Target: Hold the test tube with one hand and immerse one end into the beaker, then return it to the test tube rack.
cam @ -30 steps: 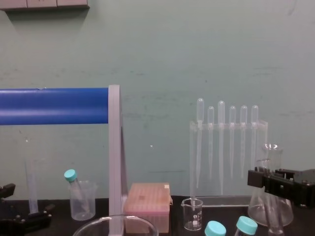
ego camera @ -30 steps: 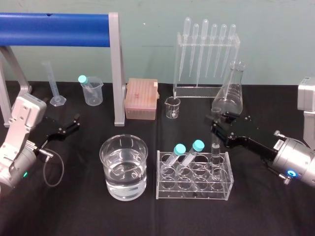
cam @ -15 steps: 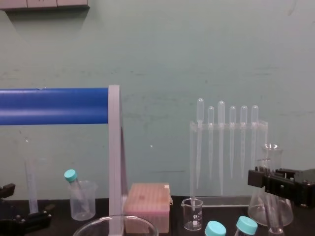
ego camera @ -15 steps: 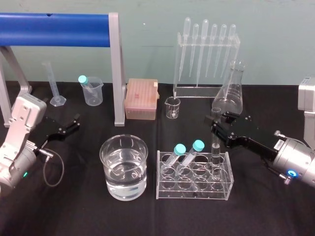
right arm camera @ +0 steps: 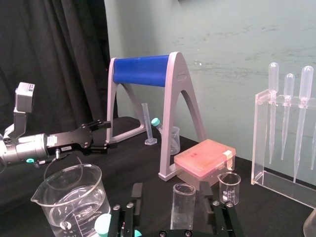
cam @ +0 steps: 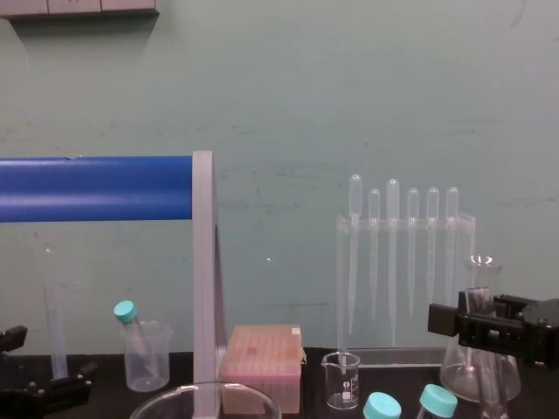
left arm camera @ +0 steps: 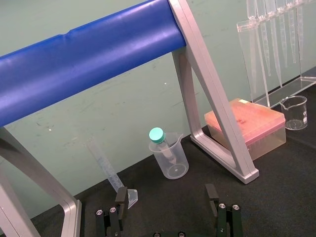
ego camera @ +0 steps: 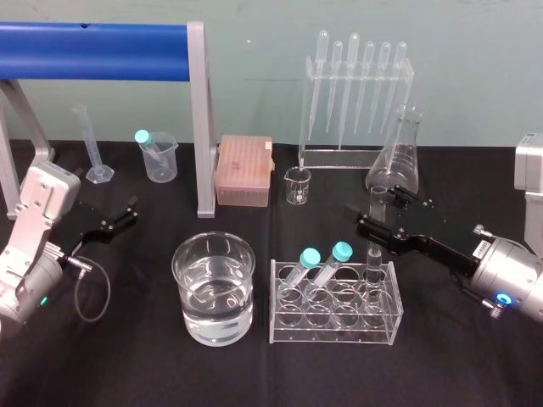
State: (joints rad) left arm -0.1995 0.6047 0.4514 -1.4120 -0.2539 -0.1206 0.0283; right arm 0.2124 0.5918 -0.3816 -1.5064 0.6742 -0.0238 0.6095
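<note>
Right gripper [ego camera: 377, 214] letting go of the test tube [ego camera: 372, 257], head view. The tube stands upright in the back row of the clear test tube rack [ego camera: 335, 326], at the rack's 1 o'clock corner, its open mouth above the jaws. The gripper reaches in from about 4 o'clock with its fingers [right arm camera: 205, 195] spread, 1 on each side of the tube; the right wrist view shows a clear gap on 1 side, so nothing is gripped. The beaker [ego camera: 214, 288], part filled with clear liquid, stands at 9 o'clock from the rack, just beside it. The left gripper [left arm camera: 166, 195] is parked at 10 o'clock from the beaker, fingers spread and empty. Handling: the tube is judged light, rigid, smooth and brittle thin glass; a gentle pinch on its upper third, above the rack top, should allow a straight vertical lift and leave the round end free for dipping. Markings: faint graduation lines on the beaker wall, not legible; no brand or label readable.
</note>
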